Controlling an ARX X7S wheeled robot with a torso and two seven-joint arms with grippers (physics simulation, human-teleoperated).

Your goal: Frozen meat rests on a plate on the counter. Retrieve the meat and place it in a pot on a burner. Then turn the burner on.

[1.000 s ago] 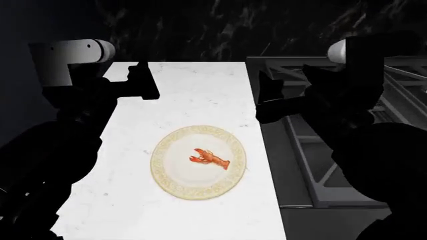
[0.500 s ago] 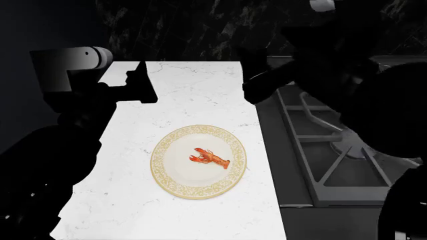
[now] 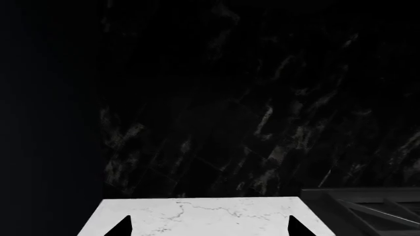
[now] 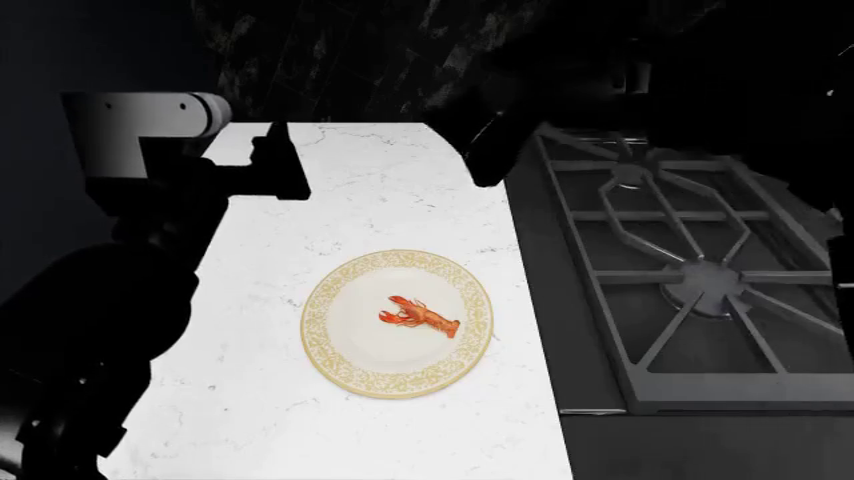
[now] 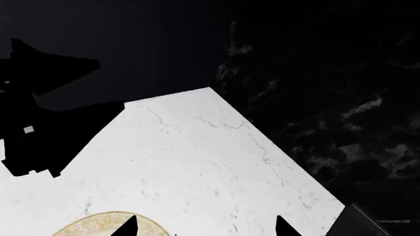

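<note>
Swinging over from the stove, the right gripper [image 4: 483,150] now hangs beyond the plate [image 4: 396,385] — lobster [image 4: 420,317] at its centre. Left gripper [image 3: 208,231]: fingertips parted, empty. Right wrist view likewise, plate rim [image 5: 98,220] between the tips. Risk: closing short, skidding the lobster.

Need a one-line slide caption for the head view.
Lobster sits untouched on the gold-rimmed plate on the white counter, both arms raised, stove burner bare alongside.
</note>
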